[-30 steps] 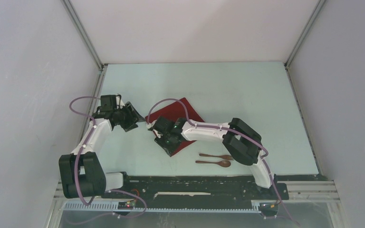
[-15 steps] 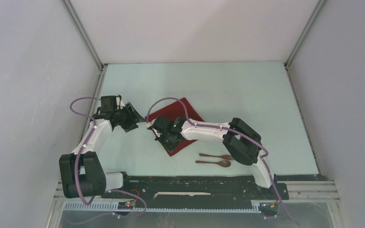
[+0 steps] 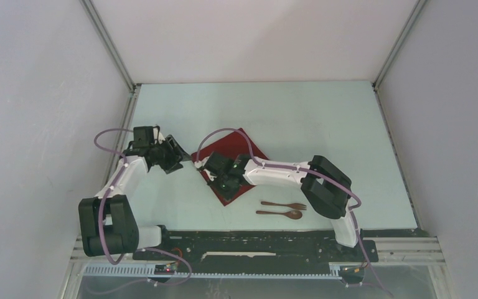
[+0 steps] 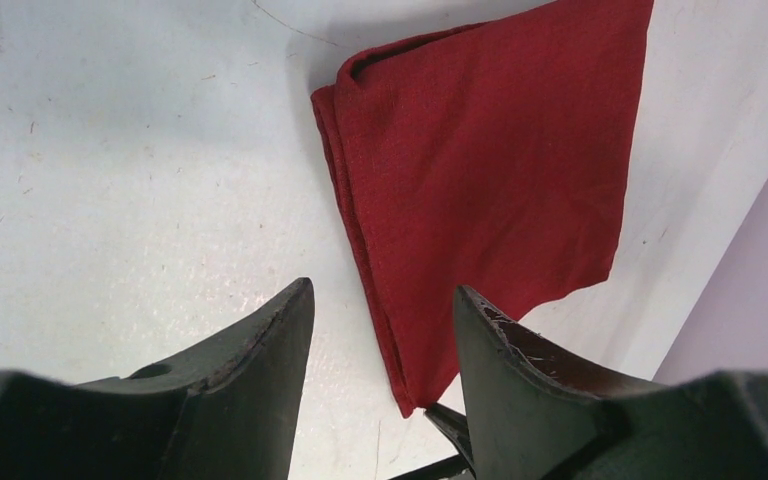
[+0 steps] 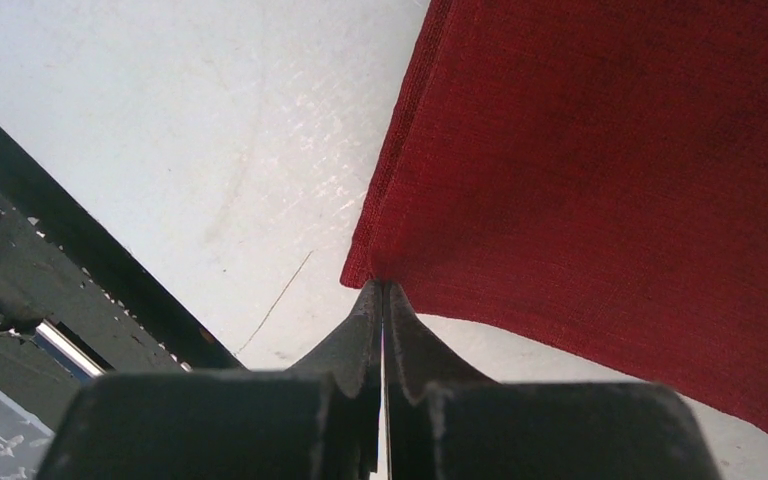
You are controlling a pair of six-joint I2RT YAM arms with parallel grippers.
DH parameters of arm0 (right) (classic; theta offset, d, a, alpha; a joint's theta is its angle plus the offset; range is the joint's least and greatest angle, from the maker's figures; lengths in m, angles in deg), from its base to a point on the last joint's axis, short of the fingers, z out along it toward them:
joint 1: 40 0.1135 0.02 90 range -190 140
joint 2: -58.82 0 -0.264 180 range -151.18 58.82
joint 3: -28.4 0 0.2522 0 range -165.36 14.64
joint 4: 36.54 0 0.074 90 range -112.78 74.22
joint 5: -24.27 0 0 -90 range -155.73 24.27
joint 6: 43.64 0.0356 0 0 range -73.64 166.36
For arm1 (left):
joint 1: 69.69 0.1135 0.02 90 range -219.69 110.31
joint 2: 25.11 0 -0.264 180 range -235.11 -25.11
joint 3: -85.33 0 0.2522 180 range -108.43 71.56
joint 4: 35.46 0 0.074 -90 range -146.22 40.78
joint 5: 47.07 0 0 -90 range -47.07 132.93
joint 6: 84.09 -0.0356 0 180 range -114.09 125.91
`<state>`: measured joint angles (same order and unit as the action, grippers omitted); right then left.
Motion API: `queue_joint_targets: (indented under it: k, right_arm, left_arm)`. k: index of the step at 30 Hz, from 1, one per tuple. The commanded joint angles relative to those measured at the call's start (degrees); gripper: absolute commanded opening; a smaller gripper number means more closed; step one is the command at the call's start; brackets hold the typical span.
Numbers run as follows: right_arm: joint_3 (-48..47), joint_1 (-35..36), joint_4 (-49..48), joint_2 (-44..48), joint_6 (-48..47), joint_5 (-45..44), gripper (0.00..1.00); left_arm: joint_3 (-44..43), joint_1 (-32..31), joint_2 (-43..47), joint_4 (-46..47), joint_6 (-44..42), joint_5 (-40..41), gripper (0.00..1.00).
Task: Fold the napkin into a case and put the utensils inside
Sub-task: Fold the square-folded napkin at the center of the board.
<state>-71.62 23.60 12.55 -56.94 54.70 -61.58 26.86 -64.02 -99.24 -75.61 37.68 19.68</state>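
1. Pale lilac-grey walls (image 3: 37,93) close in the space on three sides, with metal corner posts (image 3: 109,43) slanting down to the work surface.
2. Between them lies a pale, mint-white table (image 3: 311,118). The wrist views show it lightly scuffed and scratched. A black rail (image 3: 249,240) runs along its near edge, where both arms are bolted.
3. Left of the table's middle lies the napkin (image 3: 241,143), a dark red cloth folded into a layered rectangle and set on a diagonal.
4. The right arm (image 3: 280,171), white with black joints, reaches leftward across the napkin. The right gripper (image 5: 382,290) has its fingers pressed together on a corner of the cloth, and a shadow shows on the table under the edge beside it.
5. The left arm (image 3: 124,177) bends in from the left wall. The left gripper (image 4: 380,300) hangs just left of the napkin with its fingers spread and nothing between them. One long folded edge runs up between them in its wrist view.
6. A dark brown fork (image 3: 284,205) and spoon (image 3: 280,213) lie side by side near the front edge, just apart from the napkin's near corner, with the fork farther back.
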Motion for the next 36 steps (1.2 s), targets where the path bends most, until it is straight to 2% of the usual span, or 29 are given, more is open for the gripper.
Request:
queue_joint_targets:
  k: [1,5,8,14,18,21,27,31,33,36]
  right_arm:
    - [0.7,0.7,-1.2,2.1,1.7,2.1,0.00]
    - [0.9,0.8,-2.0,1.4,2.2,2.7,0.00]
    - [1.4,0.6,-2.8,1.1,3.0,3.2,0.00]
    - [1.8,0.1,-3.1,0.7,4.0,3.6,0.00]
    - [2.2,0.0,-3.2,0.7,4.3,4.0,0.00]
    - [2.2,-0.5,-3.0,1.6,5.2,6.0,0.12]
    - [4.0,-4.7,-4.5,7.6,9.6,12.5,0.42]
    - [7.7,-11.1,-8.6,10.1,12.5,17.8,0.54]
    - [9.1,-13.8,-11.4,10.1,14.0,22.2,0.57]
    - [9.8,-14.5,-15.4,9.4,14.7,28.2,0.66]
  left_arm:
    - [0.2,0.4,-0.6,2.3,1.0,-2.1,0.59]
    - [-0.4,0.2,-3.3,4.5,3.3,-6.4,0.58]
    - [-0.7,0.1,-6.6,8.3,6.4,-9.8,0.53]
    - [-3.4,-1.2,-12.7,11.2,9.2,-6.9,0.49]
    - [-4.8,-1.4,-17.5,15.2,12.9,-8.2,0.32]
    - [-5.9,-2.2,-19.9,17.2,14.9,-8.1,0.27]
    - [-7.6,-2.6,-23.5,17.2,15.4,-5.5,0.20]
    - [-8.4,-2.5,-25.2,15.8,14.2,-3.4,0.17]
    - [-8.6,-2.4,-25.8,15.1,13.8,-2.8,0.15]
    - [-8.9,-1.9,-26.5,13.9,13.2,-1.9,0.13]
